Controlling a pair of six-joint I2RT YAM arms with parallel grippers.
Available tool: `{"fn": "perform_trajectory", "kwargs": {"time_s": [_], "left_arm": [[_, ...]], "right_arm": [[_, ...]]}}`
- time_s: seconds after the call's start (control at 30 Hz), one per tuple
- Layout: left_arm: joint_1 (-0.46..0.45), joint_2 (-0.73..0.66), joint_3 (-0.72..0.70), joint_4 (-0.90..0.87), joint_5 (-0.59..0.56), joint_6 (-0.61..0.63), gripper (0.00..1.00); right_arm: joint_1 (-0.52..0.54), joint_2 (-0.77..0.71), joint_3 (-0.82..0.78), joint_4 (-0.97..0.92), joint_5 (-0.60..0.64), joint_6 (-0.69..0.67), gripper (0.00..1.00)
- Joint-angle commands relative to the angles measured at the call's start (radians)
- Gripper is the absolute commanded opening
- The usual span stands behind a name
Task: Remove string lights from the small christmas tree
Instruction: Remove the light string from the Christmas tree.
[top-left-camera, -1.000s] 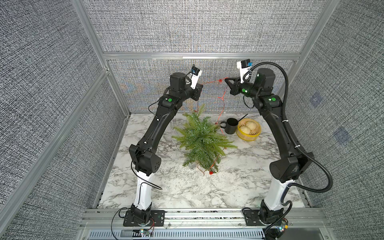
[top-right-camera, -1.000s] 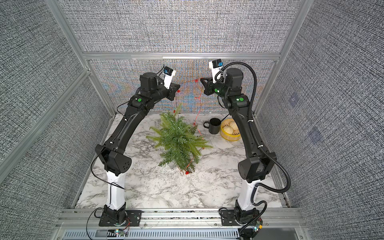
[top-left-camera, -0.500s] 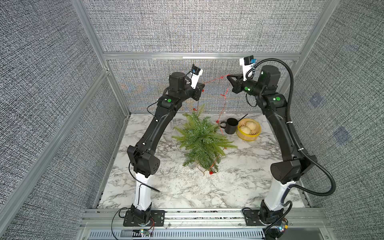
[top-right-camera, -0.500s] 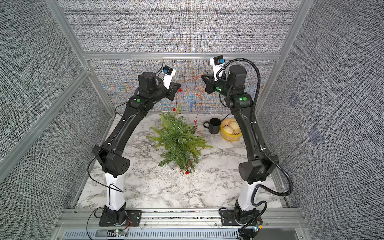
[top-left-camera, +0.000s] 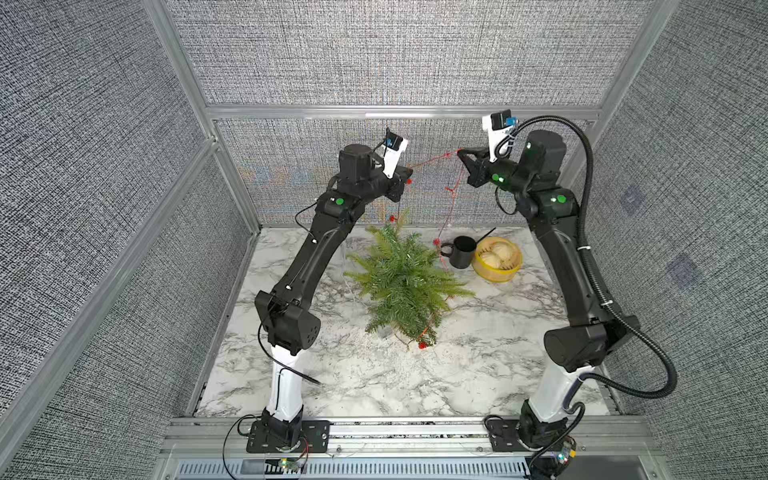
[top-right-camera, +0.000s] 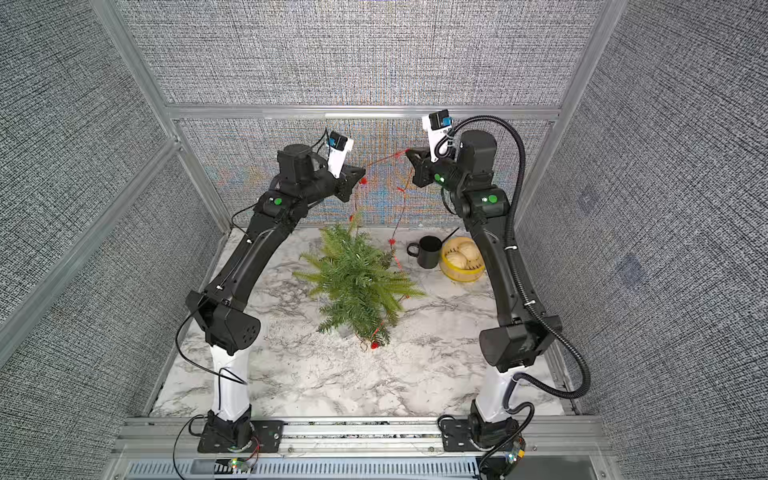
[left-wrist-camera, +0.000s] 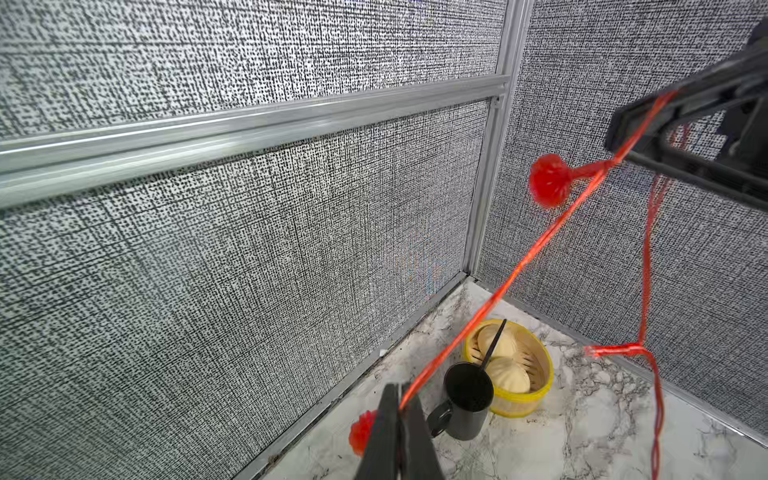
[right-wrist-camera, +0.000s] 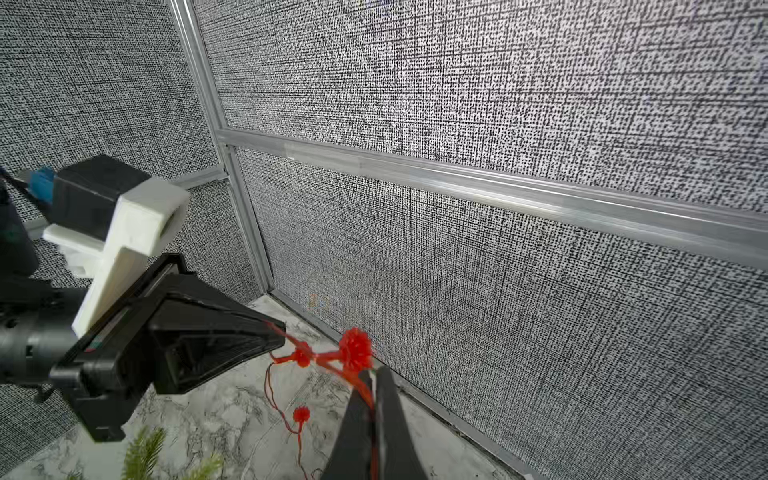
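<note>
The small christmas tree (top-left-camera: 405, 282) (top-right-camera: 357, 282) stands green mid-table in both top views. High above it near the back wall, my left gripper (top-left-camera: 409, 169) (left-wrist-camera: 400, 409) and right gripper (top-left-camera: 459, 153) (right-wrist-camera: 374, 374) are both shut on the string lights (top-left-camera: 432, 160) (left-wrist-camera: 519, 266). The red wire runs taut between them. From the right gripper a strand (top-left-camera: 451, 208) hangs down to the tree's right side. Another strand drops from the left gripper to the treetop. A red bulb (top-left-camera: 422, 345) lies at the tree's front foot. One bulb (right-wrist-camera: 355, 348) sits just off the right fingertips.
A black mug (top-left-camera: 463, 251) with a stick in it stands right of the tree. Beside it is a yellow steamer basket (top-left-camera: 514, 272) holding two buns. The grey back wall (top-left-camera: 432, 137) is close behind both grippers.
My right gripper has risen and moved right, away from the left one, drawing the wire between them straighter. The left gripper has barely moved.
</note>
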Motion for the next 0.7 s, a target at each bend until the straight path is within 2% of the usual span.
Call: {"fn": "perform_trajectory", "kwargs": {"time_s": [0.0,0.67], "left_arm": [[0.005,-0.003,-0.002,-0.038,-0.066,-0.003,0.0],[0.0,-0.036,-0.029,-0.04,-0.069,0.004,0.0]], "right_arm": [[-0.003,-0.018,0.019,0.123,0.046,0.014,0.0],[-0.003,-0.086,-0.065,0.222,0.002,0.064,0.0]]}}
